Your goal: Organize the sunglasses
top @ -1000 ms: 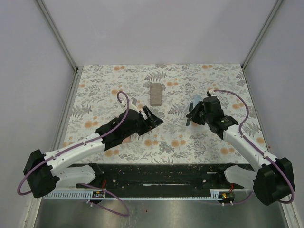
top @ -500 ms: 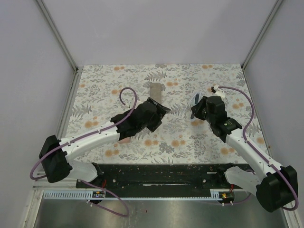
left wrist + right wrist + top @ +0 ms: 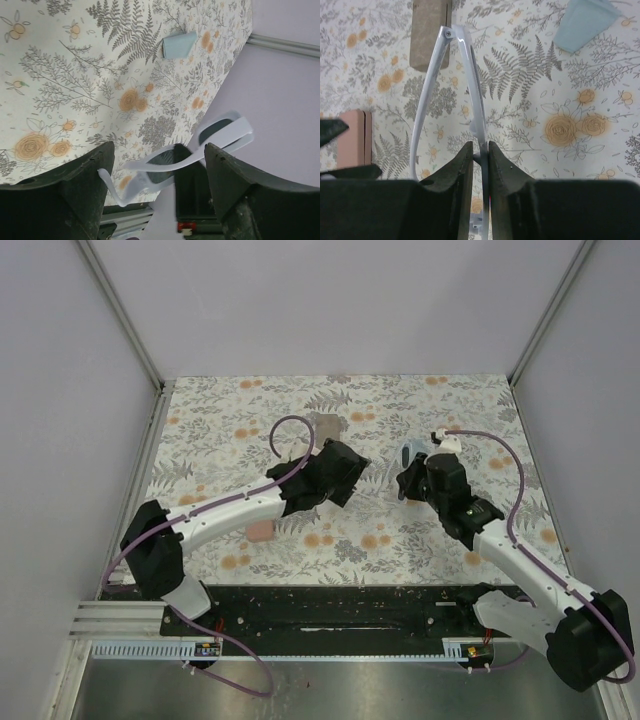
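Fingers of the right gripper (image 3: 480, 146) were drawn narrow and clamped on the white-framed sunglasses (image 3: 433, 80), pinching one thin white bar of the frame between the pads. From that pinch the bar ran up and away to a small hinge, where a second white bar folded back toward the camera. The pair was held off the floral table (image 3: 230, 410) near its middle, between the two arms.

Facing it, the left gripper (image 3: 160, 150) stood with its fingers spread wide and nothing clamped between them. In the left wrist view the sunglasses showed across that gap – dark lenses, one temple reaching toward the left finger – though contact could not be judged.

Beyond the hinge lay the tan case (image 3: 427, 35), flat on the table. The pink case (image 3: 352, 137) sat nearer the left arm, well apart from the tan one. A light blue cloth (image 3: 582, 22) lay on the table to the right.
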Available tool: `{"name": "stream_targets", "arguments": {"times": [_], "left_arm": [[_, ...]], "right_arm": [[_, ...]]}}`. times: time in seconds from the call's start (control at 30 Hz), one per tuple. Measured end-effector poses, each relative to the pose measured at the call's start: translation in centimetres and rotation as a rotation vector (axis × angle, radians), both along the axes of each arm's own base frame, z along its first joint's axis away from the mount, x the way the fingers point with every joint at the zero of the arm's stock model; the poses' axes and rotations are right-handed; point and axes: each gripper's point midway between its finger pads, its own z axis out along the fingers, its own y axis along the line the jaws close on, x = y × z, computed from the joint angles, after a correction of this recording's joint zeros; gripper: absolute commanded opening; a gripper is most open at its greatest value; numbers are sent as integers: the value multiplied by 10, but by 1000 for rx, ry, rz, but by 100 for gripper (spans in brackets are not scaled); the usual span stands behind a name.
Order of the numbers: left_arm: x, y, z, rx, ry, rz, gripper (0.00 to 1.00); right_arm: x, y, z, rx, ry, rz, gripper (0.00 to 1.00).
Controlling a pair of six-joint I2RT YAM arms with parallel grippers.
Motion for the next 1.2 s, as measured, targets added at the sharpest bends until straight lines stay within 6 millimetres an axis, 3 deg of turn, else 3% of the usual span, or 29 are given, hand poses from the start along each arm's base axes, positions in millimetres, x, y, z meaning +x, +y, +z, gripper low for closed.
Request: {"name": "stream_targets", "arguments": {"times": [0.17, 0.4, 0.53, 0.57, 0.8, 1.0, 1.2], "left_arm": [[11, -12, 2, 8, 11, 7, 79], [27, -24, -13, 48, 66, -16, 81], [34, -28, -20, 71, 91, -53, 91], [33, -26, -22, 81, 98, -62, 99], [35, -18, -30, 134, 144, -133, 99], [33, -18, -43, 176, 171, -199, 99], [34, -33, -45, 184, 163, -352, 99]], "right_arm": [[-19, 8, -21, -54, -9, 83, 2], [-35, 30, -32, -89, -49, 217, 5], [-38, 38, -34, -80, -64, 271, 4], [-39, 42, -34, -75, -66, 292, 4], [-47, 71, -42, -31, -54, 450, 4], [-57, 84, -41, -5, -52, 546, 3], [-65, 93, -41, 17, -47, 608, 2]]}}
